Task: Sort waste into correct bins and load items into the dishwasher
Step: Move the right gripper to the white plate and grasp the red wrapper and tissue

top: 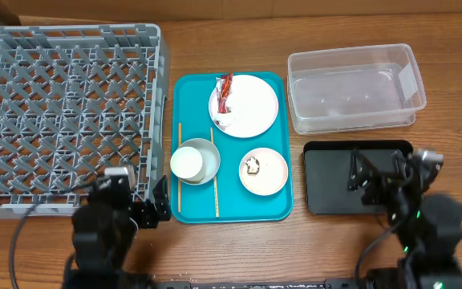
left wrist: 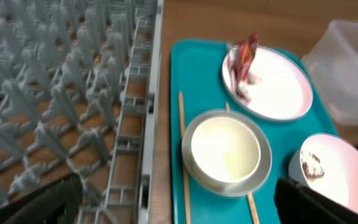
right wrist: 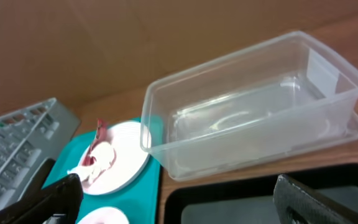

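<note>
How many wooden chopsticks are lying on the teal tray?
2. The left chopstick runs partly under the left edge of the grey bowl; the right chopstick passes partly under its right edge. No others visible.

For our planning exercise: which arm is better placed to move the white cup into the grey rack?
Left, probably. The left gripper is near the cup, with the rack on its side; the right gripper is far off over the black tray.

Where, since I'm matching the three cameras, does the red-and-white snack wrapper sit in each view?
Overhead: the snack wrapper is upper centre, on the left side of the white plate.
Left wrist: upper right, on the plate's left rim.
Right wrist: lower left, on the plate, left of the clear tub.
Shared landmark: the white plate beneath it, seen in all three.
</note>
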### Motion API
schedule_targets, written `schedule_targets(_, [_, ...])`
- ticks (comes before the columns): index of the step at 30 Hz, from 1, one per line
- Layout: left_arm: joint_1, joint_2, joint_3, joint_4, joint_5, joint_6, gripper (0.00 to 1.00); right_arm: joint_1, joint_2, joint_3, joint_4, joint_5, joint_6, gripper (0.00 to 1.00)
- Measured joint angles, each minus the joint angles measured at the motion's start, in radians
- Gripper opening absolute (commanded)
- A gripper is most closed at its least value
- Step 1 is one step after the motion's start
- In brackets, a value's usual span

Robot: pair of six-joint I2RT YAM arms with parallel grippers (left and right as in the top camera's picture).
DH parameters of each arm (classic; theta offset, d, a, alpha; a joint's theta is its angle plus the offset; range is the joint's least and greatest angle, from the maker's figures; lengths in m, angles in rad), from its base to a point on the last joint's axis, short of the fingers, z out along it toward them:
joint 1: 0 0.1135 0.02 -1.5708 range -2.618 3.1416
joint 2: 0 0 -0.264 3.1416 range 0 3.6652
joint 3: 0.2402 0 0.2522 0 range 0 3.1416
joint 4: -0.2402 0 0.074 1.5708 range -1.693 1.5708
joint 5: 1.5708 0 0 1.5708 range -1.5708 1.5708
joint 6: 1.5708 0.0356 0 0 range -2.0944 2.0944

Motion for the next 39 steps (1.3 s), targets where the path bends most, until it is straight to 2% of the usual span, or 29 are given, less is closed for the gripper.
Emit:
schedule_targets(6, [0.000, 0.248, 0.224, -0.196, -0.017, 0.000, 1.00, 0.004, 0.374, 0.389, -0.282, -0.027, -0.064, 1.00])
schedule_targets(10, [0.000, 0.347, 0.300, -0.236, -0.021, 0.000, 1.00, 0.005, 0.621, 0.644, -0.485, -0.061, -0.121, 1.00])
schedule_targets(13, [0.000, 0.390, 0.305, -0.250, -0.014, 0.000, 1.00, 0.005, 0.756, 0.772, -0.556, -0.092, -0.145, 1.00])
schedule_targets(14, [0.000, 0.398, 0.305, -0.253, -0.012, 0.000, 1.00, 0.005, 0.795, 0.806, -0.555, -0.113, -0.150, 1.00])
schedule_targets(17, [0.000, 0.406, 0.305, -0.253, -0.009, 0.000, 1.00, 0.009, 0.878, 0.871, -0.522, -0.196, -0.185, 0.90])
schedule_targets(22, [0.000, 0.406, 0.305, -0.253, -0.009, 0.000, 1.00, 0.096, 0.944, 0.921, -0.432, -0.222, -0.214, 0.91])
schedule_targets(30, [0.000, 0.406, 0.305, -0.253, -0.010, 0.000, 1.00, 0.393, 1.098, 0.942, -0.230, -0.079, -0.227, 0.91])
schedule_targets(34, [0.000, 0.406, 0.305, -0.253, -0.010, 0.000, 1.00, 0.473, 1.239, 0.945, -0.122, -0.011, -0.230, 0.91])
schedule_targets(39, [0.000, 0.406, 0.305, -0.253, -0.010, 0.000, 1.00, 0.504, 1.418, 0.945, -0.010, 0.031, -0.231, 0.88])
